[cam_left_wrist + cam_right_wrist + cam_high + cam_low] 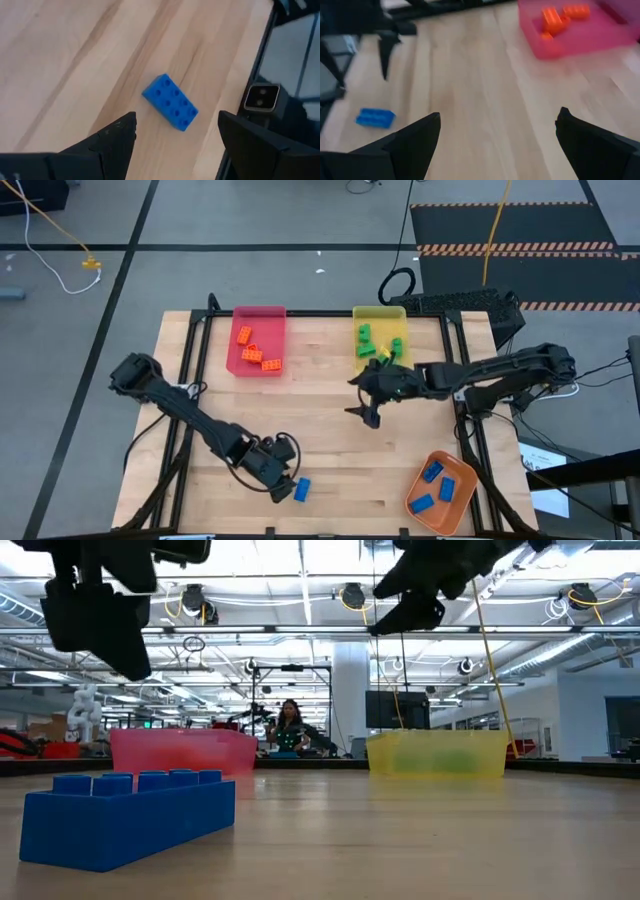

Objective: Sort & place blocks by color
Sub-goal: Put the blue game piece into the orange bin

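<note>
One blue block left on the table, near its front edge; the rest sit sorted in trays. My left hand hovers just beside it, released and empty. Next I must lower, clench on it, and carry it to the orange tray; right hand waits mid-table, also released.

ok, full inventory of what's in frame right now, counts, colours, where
Loose blue block: 1, blue, on the bare wood near the table's front edge, beside the left gripper.
Orange blocks: about 4, orange, in the pink tray.
Green blocks: about 4, green, in the yellow tray.
Blue blocks: 3, blue, in the orange tray.
Pink tray: 1, pink, back left of centre.
Yellow tray: 1, yellow, back right of centre.
Orange tray: 1, orange, front right corner.
Table: 1, light wood.
Person: 1, far behind the table in the room.
Left gripper: jaws open, over the loose blue block.
Right gripper: jaws open, mid-table in front of the yellow tray.
</note>
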### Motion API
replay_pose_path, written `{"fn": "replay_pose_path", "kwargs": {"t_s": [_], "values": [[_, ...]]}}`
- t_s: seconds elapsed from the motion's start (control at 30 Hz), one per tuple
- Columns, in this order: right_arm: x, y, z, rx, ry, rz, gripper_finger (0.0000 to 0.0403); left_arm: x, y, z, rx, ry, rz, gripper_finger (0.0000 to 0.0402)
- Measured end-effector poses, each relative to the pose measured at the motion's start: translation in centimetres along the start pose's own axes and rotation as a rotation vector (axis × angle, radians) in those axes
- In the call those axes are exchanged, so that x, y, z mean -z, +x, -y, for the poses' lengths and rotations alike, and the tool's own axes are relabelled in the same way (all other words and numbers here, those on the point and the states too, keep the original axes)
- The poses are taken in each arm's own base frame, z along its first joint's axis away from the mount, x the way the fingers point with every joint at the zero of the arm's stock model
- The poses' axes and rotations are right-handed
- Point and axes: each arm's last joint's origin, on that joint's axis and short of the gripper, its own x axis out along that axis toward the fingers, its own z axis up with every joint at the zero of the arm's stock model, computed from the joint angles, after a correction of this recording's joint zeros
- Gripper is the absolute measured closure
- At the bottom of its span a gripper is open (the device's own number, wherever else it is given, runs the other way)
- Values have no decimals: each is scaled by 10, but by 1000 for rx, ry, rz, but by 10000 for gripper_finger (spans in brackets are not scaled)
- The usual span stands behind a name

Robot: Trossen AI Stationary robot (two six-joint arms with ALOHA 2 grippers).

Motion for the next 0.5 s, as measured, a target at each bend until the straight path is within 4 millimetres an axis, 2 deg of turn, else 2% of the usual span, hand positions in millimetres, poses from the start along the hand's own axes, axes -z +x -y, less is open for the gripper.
{"fn": "replay_pose_path", "kwargs": {"t_s": [0.2,0.33,0.5], "values": [[28,12,-3,-85,-2,224,27,6,17,-3,-42,-124,-19,124],[50,16,0,-107,9,229,27,9,28,2,-51,-164,-34,124],[64,16,3,-122,83,188,27,3,45,21,-31,-165,-66,124]]}}
